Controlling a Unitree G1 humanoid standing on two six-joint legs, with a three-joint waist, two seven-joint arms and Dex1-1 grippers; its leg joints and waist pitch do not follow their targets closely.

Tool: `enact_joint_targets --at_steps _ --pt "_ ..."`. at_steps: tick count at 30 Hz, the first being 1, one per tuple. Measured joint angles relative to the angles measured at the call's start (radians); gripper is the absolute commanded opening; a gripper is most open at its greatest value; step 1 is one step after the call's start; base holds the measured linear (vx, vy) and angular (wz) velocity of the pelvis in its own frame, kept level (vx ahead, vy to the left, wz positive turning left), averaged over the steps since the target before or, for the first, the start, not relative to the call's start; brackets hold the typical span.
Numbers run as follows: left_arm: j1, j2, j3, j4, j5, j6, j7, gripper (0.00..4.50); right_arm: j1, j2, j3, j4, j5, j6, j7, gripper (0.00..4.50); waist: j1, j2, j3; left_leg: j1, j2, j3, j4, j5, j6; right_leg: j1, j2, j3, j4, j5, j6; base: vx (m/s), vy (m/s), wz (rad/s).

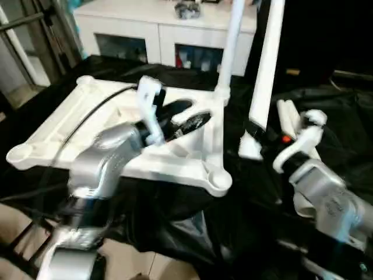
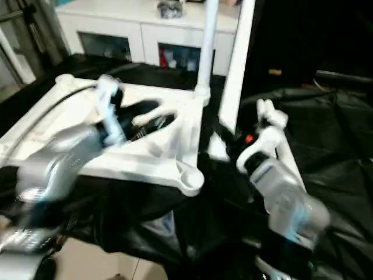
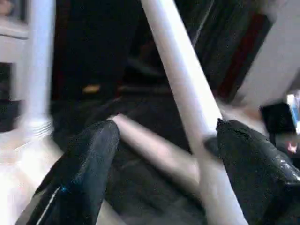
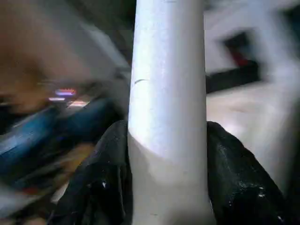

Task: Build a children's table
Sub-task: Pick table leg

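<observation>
Lower right of frame: right tool [image 4: 166, 178] clamped on a white leg [image 1: 265, 76], held near upright, leaning slightly. Left-center: left tool [image 3: 161, 164] w/ fingers apart, nothing between them, over the upturned white table top [image 1: 52, 131], which sits ribbed side up on black cloth [image 1: 326, 116]. Another leg [image 1: 230, 46] stands in the top's far corner socket. Upper frame: white cabinet [image 1: 163, 26].

no legible text, seemingly (frames blurred)
</observation>
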Motion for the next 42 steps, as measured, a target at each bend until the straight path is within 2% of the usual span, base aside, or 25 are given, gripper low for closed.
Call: enact_joint_targets --at_steps 6,10,15,21,23,27,29,32,34,38,40,42 --pt "-0.061 -0.062 0.025 0.057 -0.100 0.046 -0.013 3.79 0.008 -0.058 0.074 -0.004 0.067 -0.002 0.145 1.93 0.008 -0.001 0.000 0.000 0.000 0.000 0.000 0.000 0.001 0.000 0.000 0.000 0.000 -0.001 0.001 0.000 0.000 0.00" --pt "-0.075 -0.080 0.027 0.093 -0.116 0.048 -0.030 3.79 0.029 -0.089 0.134 0.008 0.064 -0.018 0.181 1.93 0.015 -0.003 0.001 -0.002 0.000 0.000 0.000 0.001 0.001 0.000 0.000 -0.001 -0.001 -0.003 0.005 0.000 0.000 0.00" --pt "-0.090 -0.094 0.055 0.099 -0.175 0.090 -0.031 3.79 0.035 -0.141 0.217 0.027 0.065 -0.035 0.242 1.93 0.017 -0.009 0.002 -0.003 0.000 0.000 0.000 0.001 0.002 0.000 0.000 -0.002 -0.002 -0.003 0.005 0.000 0.000 0.00" --pt "-0.090 -0.092 0.057 0.099 -0.189 0.124 -0.030 4.38 0.036 -0.176 0.255 0.040 0.064 -0.060 0.274 1.93 0.023 -0.015 0.004 -0.004 0.000 0.000 0.000 0.001 0.002 0.000 -0.001 -0.002 -0.003 -0.003 0.006 0.000 0.000 0.00" --pt "-0.090 -0.090 0.062 0.099 -0.191 0.126 -0.022 4.04 0.035 -0.184 0.267 0.052 0.061 -0.074 0.274 1.93 0.024 -0.016 0.004 -0.004 0.000 0.000 0.000 0.001 0.002 0.000 -0.001 -0.002 -0.003 -0.003 0.006 0.000 0.000 0.00" --pt "-0.090 -0.083 0.063 0.099 -0.188 0.126 0.014 3.93 0.032 -0.200 0.284 0.075 0.050 -0.101 0.271 1.93 0.028 -0.016 0.004 -0.004 0.000 0.000 0.000 0.001 0.002 0.000 -0.001 -0.002 -0.003 -0.003 0.006 0.000 0.000 0.00" --pt "-0.091 -0.084 0.067 0.099 -0.165 0.125 0.072 3.63 0.029 -0.217 0.308 0.076 0.021 -0.126 0.260 1.93 0.029 -0.017 0.004 -0.004 0.000 0.000 0.000 0.001 0.002 0.000 -0.001 -0.002 -0.003 -0.003 0.006 0.000 0.000 0.00" --pt "-0.114 -0.104 0.087 0.108 -0.145 0.130 0.171 3.59 0.021 -0.230 0.336 0.088 -0.027 -0.153 0.233 1.93 0.031 -0.017 0.004 -0.005 0.000 -0.001 0.001 0.001 0.002 0.000 -0.001 -0.002 -0.003 -0.003 0.006 0.000 0.000 0.00" --pt "-0.141 -0.115 0.118 0.110 -0.137 0.132 0.252 3.28 0.007 -0.234 0.354 0.093 -0.053 -0.169 0.208 1.93 0.032 -0.017 0.004 -0.005 0.000 -0.001 0.001 0.001 0.002 0.000 -0.001 -0.002 -0.003 -0.003 0.006 0.000 0.000 0.00" --pt "-0.152 -0.125 0.125 0.105 -0.128 0.132 0.325 3.15 -0.005 -0.229 0.365 0.107 -0.070 -0.180 0.168 1.93 0.035 -0.018 0.005 -0.006 0.000 -0.001 0.001 0.001 0.002 0.000 0.000 -0.002 -0.003 -0.003 0.006 0.000 0.000 0.00" --pt "-0.152 -0.126 0.125 0.103 -0.119 0.132 0.352 2.82 -0.005 -0.226 0.374 0.111 -0.078 -0.186 0.157 1.93 0.036 -0.018 0.005 -0.007 0.000 -0.001 0.001 0.001 0.002 -0.001 -0.001 -0.002 -0.003 -0.002 0.005 0.000 0.000 0.00" --pt "-0.152 -0.130 0.125 0.096 -0.111 0.132 0.367 2.78 -0.005 -0.226 0.381 0.115 -0.083 -0.189 0.148 1.93 0.039 -0.018 0.005 -0.007 0.000 -0.001 0.001 0.000 0.002 -0.001 0.000 -0.002 -0.004 -0.001 0.003 0.000 0.000 0.00"
